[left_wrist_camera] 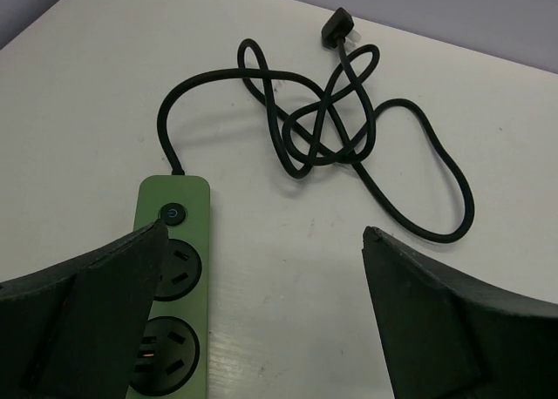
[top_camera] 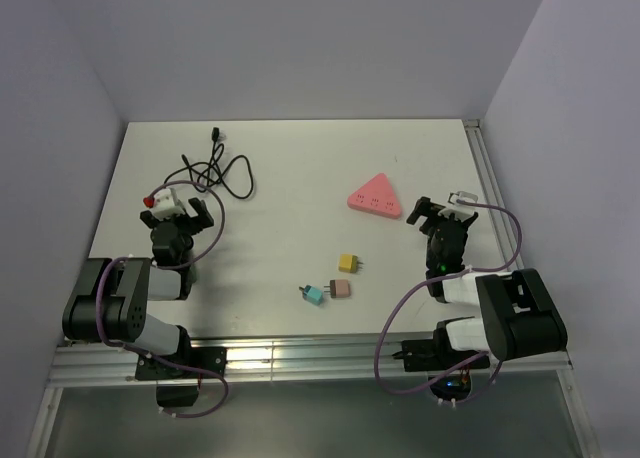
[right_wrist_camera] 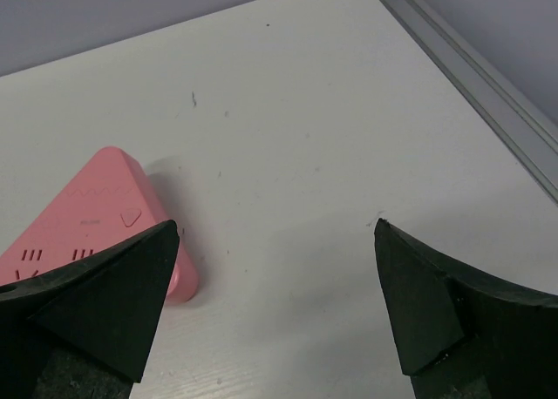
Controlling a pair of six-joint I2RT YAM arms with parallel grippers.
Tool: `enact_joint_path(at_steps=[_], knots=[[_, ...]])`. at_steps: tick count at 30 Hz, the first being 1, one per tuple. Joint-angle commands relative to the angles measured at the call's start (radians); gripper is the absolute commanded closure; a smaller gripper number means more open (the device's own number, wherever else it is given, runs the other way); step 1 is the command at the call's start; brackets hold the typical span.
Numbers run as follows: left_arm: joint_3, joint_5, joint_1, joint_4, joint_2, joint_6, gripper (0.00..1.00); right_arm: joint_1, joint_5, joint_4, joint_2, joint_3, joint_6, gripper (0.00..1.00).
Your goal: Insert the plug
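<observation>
Three small plugs lie on the white table: a yellow one [top_camera: 349,263], a teal one [top_camera: 314,293] and a tan-pink one [top_camera: 339,288] beside it. A pink triangular socket block [top_camera: 375,195] lies right of centre and also shows in the right wrist view [right_wrist_camera: 83,229]. A green power strip [left_wrist_camera: 170,286] with round black sockets lies under my left gripper's left finger. My left gripper [left_wrist_camera: 261,242] [top_camera: 190,210] is open and empty above the strip's end. My right gripper [right_wrist_camera: 275,233] [top_camera: 432,210] is open and empty, just right of the pink block.
The strip's black cord [left_wrist_camera: 349,138] [top_camera: 220,173] lies in tangled loops beyond the left gripper, ending in a black plug [left_wrist_camera: 338,26] near the back. A metal rail [right_wrist_camera: 471,68] runs along the table's right edge. Walls enclose three sides.
</observation>
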State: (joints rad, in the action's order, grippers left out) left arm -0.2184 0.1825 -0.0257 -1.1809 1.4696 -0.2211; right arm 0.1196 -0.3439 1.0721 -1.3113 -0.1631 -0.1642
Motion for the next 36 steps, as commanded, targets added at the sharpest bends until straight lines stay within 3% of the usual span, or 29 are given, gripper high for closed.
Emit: enact_joint_path(at_steps=[1,21,26,35,36], knots=[[-0.022,0.025,0.001,-0.043,-0.011,0.046,0.01,-0.003,-0.05,0.095,0.011,-0.029,0.041,0.0],[-0.022,0.025,0.001,-0.042,-0.011,0.046,0.01,-0.005,-0.049,0.083,0.012,-0.029,0.037,0.0],[-0.022,0.026,0.001,-0.042,-0.011,0.046,0.01,0.026,-0.158,0.114,0.014,-0.019,0.049,0.0],[-0.022,0.023,0.004,-0.04,-0.011,0.045,0.01,0.058,-0.139,0.147,0.041,0.0,0.089,0.0],[-0.022,0.023,0.004,-0.042,-0.011,0.045,0.0,0.06,-0.202,0.111,0.096,-0.034,0.095,0.0]])
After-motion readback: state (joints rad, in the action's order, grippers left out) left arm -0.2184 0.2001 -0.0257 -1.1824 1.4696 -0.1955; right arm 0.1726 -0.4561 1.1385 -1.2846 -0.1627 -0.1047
